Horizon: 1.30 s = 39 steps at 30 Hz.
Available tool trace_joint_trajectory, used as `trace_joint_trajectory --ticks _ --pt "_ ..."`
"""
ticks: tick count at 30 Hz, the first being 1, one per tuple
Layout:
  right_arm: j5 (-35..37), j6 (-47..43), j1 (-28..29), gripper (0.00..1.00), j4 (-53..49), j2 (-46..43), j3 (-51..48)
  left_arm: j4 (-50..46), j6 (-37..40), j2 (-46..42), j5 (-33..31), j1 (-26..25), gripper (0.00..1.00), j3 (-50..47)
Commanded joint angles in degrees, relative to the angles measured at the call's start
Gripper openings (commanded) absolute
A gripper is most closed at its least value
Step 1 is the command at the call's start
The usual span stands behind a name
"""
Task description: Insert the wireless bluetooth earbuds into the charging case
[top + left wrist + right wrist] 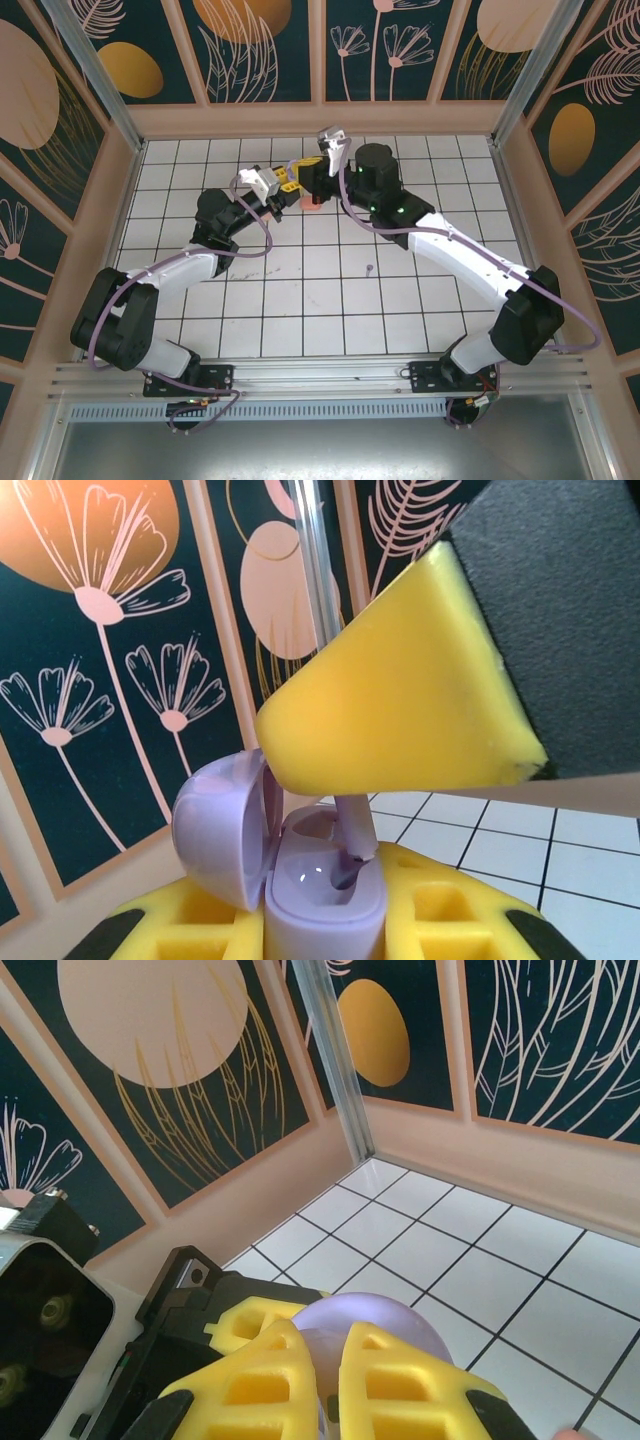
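A purple charging case (320, 905) stands upright, and my left gripper (320, 925) is shut on it, one yellow finger on each side. Its lid (215, 825) hangs open to the left. My right gripper (325, 1345) reaches in level from the right, shut on a purple earbud. The earbud's stem (352, 830) reaches into the right-hand socket of the case. In the right wrist view the rounded lid (395, 1320) shows just beyond the right fingertips. In the top view the two grippers meet at the far middle of the table (298, 180).
A coral-red object (310, 203) lies on the white grid table just below the grippers. A small dark speck (369, 270) sits on a tile near the middle. The back wall (320, 120) is close behind the grippers.
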Motion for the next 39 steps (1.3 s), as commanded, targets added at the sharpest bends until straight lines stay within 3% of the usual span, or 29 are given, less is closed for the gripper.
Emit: trace_joint_trajectory --ticks 1,9,22,24,29,31,39 --pt "-0.24 1.33 0.65 0.04 0.10 -0.97 -2.79 7.44 -1.84 -1.55 2.25 -0.83 0.00 2.68" --pt "-1.05 -0.41 0.74 0.04 -0.30 -1.03 -3.77 8.15 -2.99 -1.45 2.52 -0.83 0.00 3.04" --pt "4.09 -8.34 1.02 0.03 -8.96 0.21 -3.06 7.93 -2.86 -2.25 2.70 -0.88 0.00 3.12" --pt "4.15 -7.52 1.02 0.08 -8.93 0.48 -1.87 7.80 -2.96 -2.04 2.66 -0.83 0.00 3.09" --pt "4.35 -4.32 0.70 0.42 -11.37 -0.14 2.90 7.02 -2.98 -1.56 1.66 -0.77 0.00 2.99" --pt "3.57 -2.92 0.19 0.48 -12.14 -1.75 3.77 6.99 -2.98 -1.20 1.62 -0.83 0.00 2.72" --pt "3.68 6.29 -5.21 0.55 -15.96 -12.81 -0.06 9.46 -3.42 -0.31 0.71 -0.83 0.00 0.74"
